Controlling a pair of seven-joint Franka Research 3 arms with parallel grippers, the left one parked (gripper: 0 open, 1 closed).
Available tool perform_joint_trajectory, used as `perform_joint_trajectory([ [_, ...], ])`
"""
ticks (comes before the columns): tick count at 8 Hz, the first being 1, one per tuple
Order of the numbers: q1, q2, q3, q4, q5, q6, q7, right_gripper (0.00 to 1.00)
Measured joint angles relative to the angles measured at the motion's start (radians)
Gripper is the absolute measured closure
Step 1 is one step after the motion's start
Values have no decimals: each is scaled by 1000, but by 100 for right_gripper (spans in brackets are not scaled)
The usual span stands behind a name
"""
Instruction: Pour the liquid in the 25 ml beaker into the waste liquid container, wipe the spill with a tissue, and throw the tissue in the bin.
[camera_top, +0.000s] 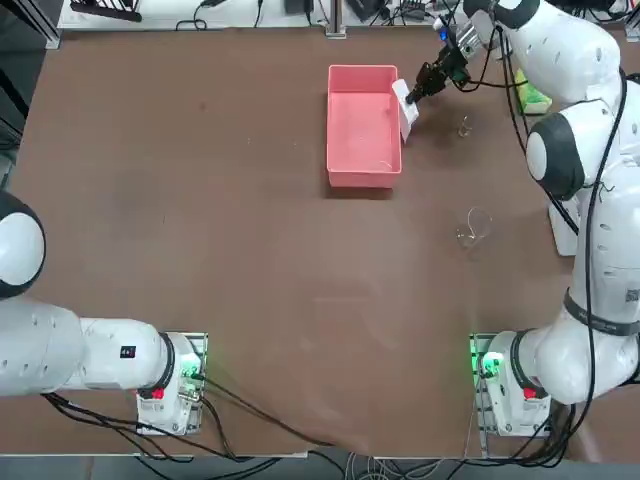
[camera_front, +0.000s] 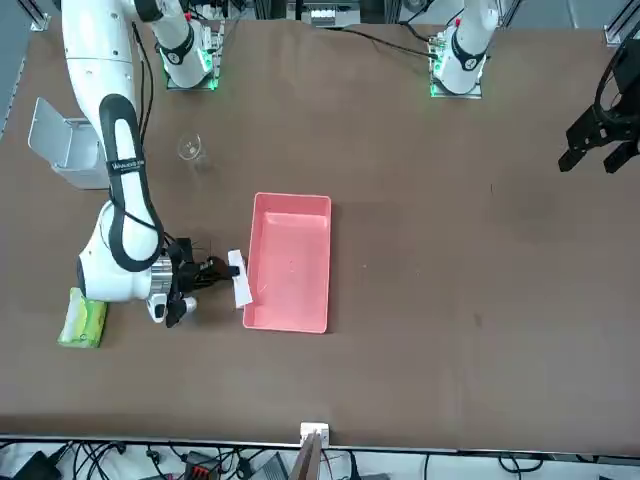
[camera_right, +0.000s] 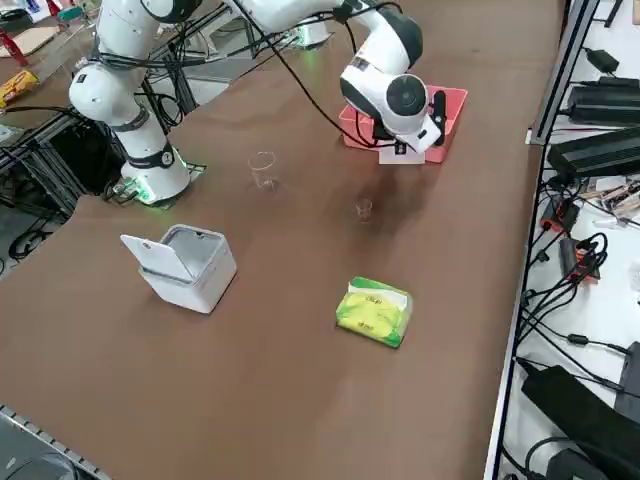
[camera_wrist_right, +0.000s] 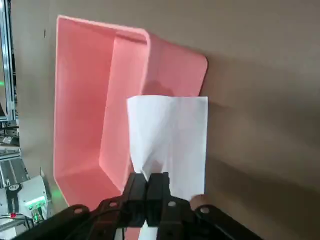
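Tissue (camera_wrist_right: 170, 140) — pinched in right gripper (camera_wrist_right: 152, 181)

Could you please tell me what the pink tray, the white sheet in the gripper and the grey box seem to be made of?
The pink tray looks like matte moulded plastic, with rounded corners and smooth walls. The white sheet, pinched in the shut right gripper beside the tray, looks like thin soft tissue paper that folds and drapes. The grey box seems to be plastic.

Liquid inside the tiny 25 ml beaker (camera_right: 364, 208) is too faint to tell.
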Motion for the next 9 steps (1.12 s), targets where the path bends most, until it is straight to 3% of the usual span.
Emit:
perform_joint_trajectory([
  [9, -12, 2, -5, -69, -4, 6, -77, 98],
])
